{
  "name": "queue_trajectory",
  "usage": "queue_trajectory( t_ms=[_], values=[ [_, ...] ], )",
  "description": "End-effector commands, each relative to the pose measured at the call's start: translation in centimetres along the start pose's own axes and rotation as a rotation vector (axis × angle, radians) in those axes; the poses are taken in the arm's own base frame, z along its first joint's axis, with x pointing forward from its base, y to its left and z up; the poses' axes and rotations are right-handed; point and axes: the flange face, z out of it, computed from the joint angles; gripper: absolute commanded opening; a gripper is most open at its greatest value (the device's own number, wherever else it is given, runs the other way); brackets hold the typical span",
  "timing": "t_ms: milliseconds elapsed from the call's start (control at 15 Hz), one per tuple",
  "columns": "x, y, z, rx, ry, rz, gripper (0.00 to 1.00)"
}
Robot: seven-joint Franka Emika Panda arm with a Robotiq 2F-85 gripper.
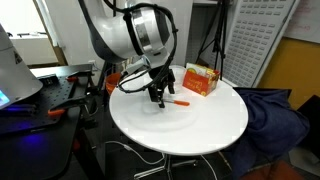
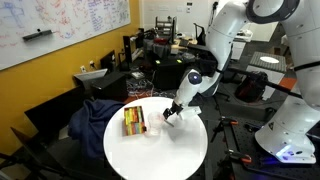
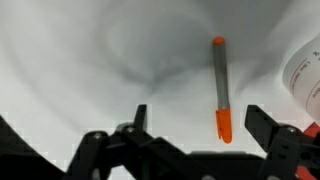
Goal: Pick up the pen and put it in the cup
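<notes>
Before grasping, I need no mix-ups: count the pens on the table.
1. The pen lies on the white table, just ahead of the open pincer; the arm might hide others.

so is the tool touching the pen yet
Apart. The wrist view shows the pen lying on the table between the fingers of the open tool, with bare white table showing on both sides of it.

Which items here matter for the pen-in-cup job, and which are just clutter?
Job:
- pen, lying flat on the table
- clear cup, only faintly visible
- gripper, open, over the pen

Clutter:
- orange-and-white box
- blue cloth, beside the table
</notes>
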Motion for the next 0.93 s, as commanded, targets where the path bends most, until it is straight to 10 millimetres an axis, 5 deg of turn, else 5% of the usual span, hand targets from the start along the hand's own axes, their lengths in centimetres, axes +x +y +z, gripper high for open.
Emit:
queue_trajectory(
  t_ms=[0, 867],
  values=[
    [0.4, -0.7, -0.3, -0.003, -0.022, -0.021, 1.00],
    [3.8, -3.7, -0.4, -0.086, -0.131, -0.022, 1.00]
  ],
)
